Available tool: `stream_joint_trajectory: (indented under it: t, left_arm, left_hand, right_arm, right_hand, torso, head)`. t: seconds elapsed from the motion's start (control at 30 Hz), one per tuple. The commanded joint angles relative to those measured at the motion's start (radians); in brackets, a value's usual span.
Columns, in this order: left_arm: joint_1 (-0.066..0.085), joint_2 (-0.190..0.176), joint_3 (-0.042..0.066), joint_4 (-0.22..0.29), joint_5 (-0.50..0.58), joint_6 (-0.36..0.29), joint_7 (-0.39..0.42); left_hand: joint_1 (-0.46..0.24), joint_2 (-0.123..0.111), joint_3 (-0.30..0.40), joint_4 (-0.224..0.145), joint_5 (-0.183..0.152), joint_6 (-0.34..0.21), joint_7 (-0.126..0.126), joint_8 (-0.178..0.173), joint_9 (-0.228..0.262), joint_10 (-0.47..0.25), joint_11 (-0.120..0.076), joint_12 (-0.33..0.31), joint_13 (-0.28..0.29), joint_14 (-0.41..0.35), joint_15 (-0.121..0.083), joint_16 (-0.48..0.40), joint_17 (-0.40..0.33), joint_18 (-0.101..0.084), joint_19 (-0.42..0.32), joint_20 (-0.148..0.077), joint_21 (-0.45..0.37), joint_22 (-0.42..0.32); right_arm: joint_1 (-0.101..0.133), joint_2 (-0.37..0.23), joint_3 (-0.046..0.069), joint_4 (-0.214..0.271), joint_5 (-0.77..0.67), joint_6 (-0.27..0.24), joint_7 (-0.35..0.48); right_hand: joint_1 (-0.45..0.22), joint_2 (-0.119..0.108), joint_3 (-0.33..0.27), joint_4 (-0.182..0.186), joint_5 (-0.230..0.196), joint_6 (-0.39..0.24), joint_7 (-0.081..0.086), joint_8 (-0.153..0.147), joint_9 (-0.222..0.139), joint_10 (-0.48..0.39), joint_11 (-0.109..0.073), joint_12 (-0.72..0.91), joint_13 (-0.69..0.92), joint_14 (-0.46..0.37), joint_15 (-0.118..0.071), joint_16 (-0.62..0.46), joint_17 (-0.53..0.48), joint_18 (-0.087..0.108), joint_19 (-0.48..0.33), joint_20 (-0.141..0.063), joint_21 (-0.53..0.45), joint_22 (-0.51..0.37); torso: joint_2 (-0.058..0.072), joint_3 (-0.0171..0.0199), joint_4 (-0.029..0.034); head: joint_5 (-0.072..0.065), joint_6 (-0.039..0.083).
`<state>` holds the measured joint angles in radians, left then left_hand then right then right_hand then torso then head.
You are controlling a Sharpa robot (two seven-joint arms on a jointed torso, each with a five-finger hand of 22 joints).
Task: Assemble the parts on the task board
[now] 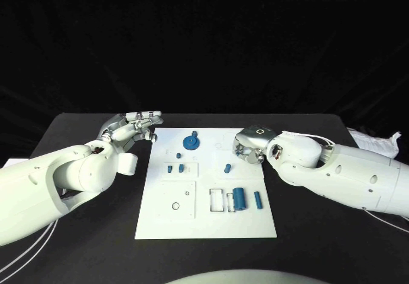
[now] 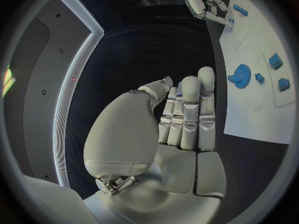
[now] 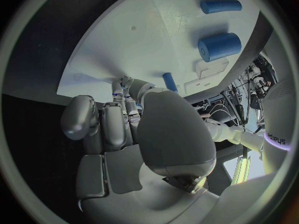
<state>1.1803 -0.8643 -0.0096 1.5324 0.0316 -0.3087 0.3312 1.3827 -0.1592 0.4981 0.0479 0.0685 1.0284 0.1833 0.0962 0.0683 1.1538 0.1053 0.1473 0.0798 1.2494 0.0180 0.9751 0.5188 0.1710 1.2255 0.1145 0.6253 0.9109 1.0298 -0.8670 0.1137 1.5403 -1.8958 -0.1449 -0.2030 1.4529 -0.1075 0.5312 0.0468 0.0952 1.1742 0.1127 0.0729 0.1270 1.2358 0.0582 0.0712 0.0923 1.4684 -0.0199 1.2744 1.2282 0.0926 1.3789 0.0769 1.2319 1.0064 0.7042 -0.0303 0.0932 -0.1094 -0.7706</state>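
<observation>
- Resting over the far right part of the white task board (image 1: 207, 225), the right hand (image 1: 248, 146) has its fingers curled down toward the plate; whether it holds anything cannot be told from the pictures.
- Just beside that hand, toward the robot, a small blue part (image 1: 227, 168) stands on the board, and the right wrist view shows it close behind the fingertips (image 3: 118, 87).
- Farther from the right hand, nearer the robot, a thick blue cylinder (image 1: 241, 198) and a thinner blue rod (image 1: 256, 199) lie side by side on the board.
- At the board's far left corner, the left hand (image 1: 133, 128) is off the plate, above the black worktop (image 1: 324, 248), fingers straight, close together and holding nothing.
- Near the left hand, a blue gear (image 1: 192, 142) sits at the far end of the board, with small blue blocks (image 1: 175, 168) a little closer to the robot.
</observation>
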Motion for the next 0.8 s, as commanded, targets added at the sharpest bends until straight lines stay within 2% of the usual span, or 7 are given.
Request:
stream_joint_trajectory:
  t: [0.03, 0.3, 0.57, 0.6, 0.63, 0.7, 0.8]
  left_arm:
    - [0.0, 0.002, 0.001, 0.0, -0.008, 0.021, -0.003]
    - [0.0, 0.003, 0.001, -0.001, -0.008, 0.029, -0.006]
    - [0.0, 0.003, 0.001, -0.001, -0.008, 0.035, -0.007]
    - [0.0, 0.003, 0.001, -0.001, -0.008, 0.035, -0.007]
    - [0.0, 0.003, 0.001, -0.001, -0.008, 0.035, -0.007]
    - [0.0, 0.004, 0.001, -0.002, -0.008, 0.036, -0.007]
    - [0.0, 0.008, 0.001, -0.004, -0.008, 0.038, -0.007]
  left_hand:
    - [0.006, 0.005, -0.001, -0.007, -0.004, -0.005, 0.001, -0.002, -0.001, -0.009, 0.001, 0.006, 0.001, -0.003, -0.001, -0.002, -0.001, 0.009, -0.003, 0.001, -0.003, -0.002]
    - [0.008, 0.004, -0.003, -0.011, -0.004, -0.008, 0.002, -0.002, -0.001, -0.013, 0.002, 0.008, 0.001, -0.006, 0.0, -0.002, -0.003, 0.011, -0.008, 0.002, -0.018, -0.012]
    - [0.007, 0.003, -0.005, -0.013, -0.004, -0.011, 0.003, -0.002, -0.001, -0.016, 0.004, 0.01, 0.001, -0.009, 0.001, -0.003, -0.005, 0.011, -0.01, 0.002, -0.022, -0.014]
    - [0.007, 0.003, -0.006, -0.014, -0.004, -0.011, 0.004, -0.002, -0.001, -0.017, 0.004, 0.01, 0.001, -0.01, 0.001, -0.004, -0.005, 0.011, -0.01, 0.003, -0.022, -0.015]
    - [0.007, 0.003, -0.006, -0.014, -0.004, -0.012, 0.004, -0.002, -0.001, -0.018, 0.004, 0.01, 0.001, -0.01, 0.001, -0.004, -0.005, 0.011, -0.01, 0.003, -0.022, -0.015]
    - [0.007, 0.003, -0.006, -0.014, -0.004, -0.012, 0.004, -0.002, -0.001, -0.018, 0.004, 0.01, 0.001, -0.01, 0.001, -0.004, -0.005, 0.011, -0.01, 0.003, -0.022, -0.015]
    - [0.007, 0.003, -0.006, -0.014, -0.004, -0.012, 0.004, -0.002, -0.001, -0.018, 0.004, 0.01, 0.001, -0.01, 0.001, -0.004, -0.005, 0.011, -0.01, 0.003, -0.022, -0.015]
  right_arm:
    - [-0.001, -0.007, 0.001, 0.019, 0.03, -0.071, -0.002]
    - [0.001, -0.032, 0.007, 0.059, 0.048, -0.112, -0.014]
    - [0.004, -0.059, 0.018, 0.124, 0.092, -0.125, -0.019]
    - [0.004, -0.058, 0.019, 0.139, 0.104, -0.127, -0.018]
    - [0.004, -0.057, 0.019, 0.141, 0.106, -0.127, -0.017]
    - [0.003, -0.048, 0.02, 0.168, 0.127, -0.126, -0.013]
    - [-0.001, -0.025, 0.021, 0.195, 0.148, -0.125, -0.006]
  right_hand:
    - [-0.004, 0.01, 0.006, -0.003, 0.005, 0.006, 0.003, 0.001, 0.002, 0.016, -0.005, -0.001, 0.001, 0.049, -0.005, 0.006, 0.002, 0.012, 0.009, 0.002, 0.006, 0.002]
    - [-0.01, 0.006, 0.01, -0.007, 0.003, 0.007, 0.003, 0.001, 0.003, 0.018, -0.004, -0.003, -0.001, 0.049, -0.005, 0.007, 0.001, 0.012, 0.01, 0.002, 0.007, 0.003]
    - [-0.019, 0.003, 0.013, -0.008, -0.001, 0.009, 0.005, 0.001, 0.004, 0.019, -0.003, -0.004, -0.003, 0.049, -0.004, 0.008, 0.002, 0.012, 0.011, 0.002, 0.009, 0.005]
    - [-0.019, 0.003, 0.013, -0.008, -0.001, 0.009, 0.005, 0.001, 0.004, 0.019, -0.003, -0.004, -0.003, 0.049, -0.004, 0.008, 0.002, 0.012, 0.011, 0.002, 0.009, 0.006]
    - [-0.019, 0.003, 0.013, -0.008, -0.001, 0.009, 0.005, 0.001, 0.004, 0.019, -0.003, -0.004, -0.003, 0.049, -0.004, 0.008, 0.002, 0.011, 0.011, 0.002, 0.009, 0.006]
    - [-0.019, 0.003, 0.013, -0.008, -0.001, 0.009, 0.005, 0.0, 0.004, 0.019, -0.003, -0.004, -0.003, 0.049, -0.004, 0.008, 0.002, 0.012, 0.011, 0.002, 0.009, 0.006]
    - [-0.02, 0.002, 0.015, -0.01, 0.0, 0.008, 0.007, 0.0, 0.005, 0.019, -0.001, -0.005, -0.004, 0.049, -0.004, 0.008, 0.002, 0.012, 0.01, 0.002, 0.008, 0.004]
  torso:
    - [-0.001, -0.0011, 0.0005]
    - [0.0, -0.0005, 0.0008]
    - [0.0, -0.001, 0.0004]
    - [0.0, -0.0006, 0.0003]
    - [0.0, -0.0006, 0.0003]
    - [0.0, -0.0004, 0.0013]
    - [-0.001, -0.0017, 0.0033]
  head:
    - [-0.002, 0.001]
    - [-0.01, 0.0]
    - [-0.004, 0.002]
    - [0.004, 0.005]
    - [0.004, 0.005]
    - [0.017, 0.004]
    - [0.034, 0.002]
